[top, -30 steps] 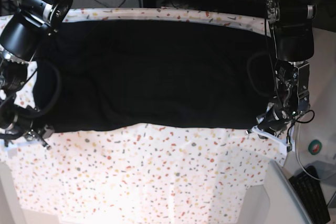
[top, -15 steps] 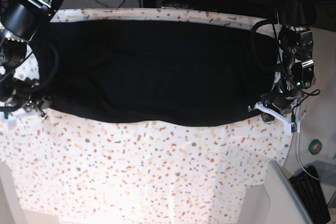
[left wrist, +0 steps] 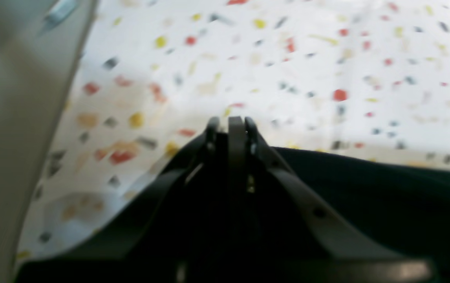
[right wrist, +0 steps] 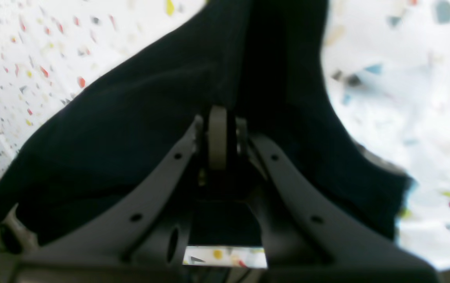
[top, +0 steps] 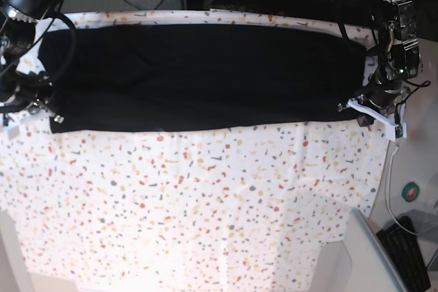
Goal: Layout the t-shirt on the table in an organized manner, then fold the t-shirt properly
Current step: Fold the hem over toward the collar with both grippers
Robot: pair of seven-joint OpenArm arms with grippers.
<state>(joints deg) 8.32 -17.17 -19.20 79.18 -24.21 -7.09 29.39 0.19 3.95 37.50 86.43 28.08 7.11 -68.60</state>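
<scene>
Black t-shirt [top: 205, 76], plain, soft, stretched as a wide band across far half of speckled tabletop [top: 205, 217]; front hem near straight, few wrinkles. Pinched at both near corners: left gripper [left wrist: 229, 124] jaws closed on fabric edge, right gripper [right wrist: 219, 118] jaws closed on bunched cloth. Risk: uneven pull likely to skew hem or slip a corner free, bunching cloth near far edge.
</scene>
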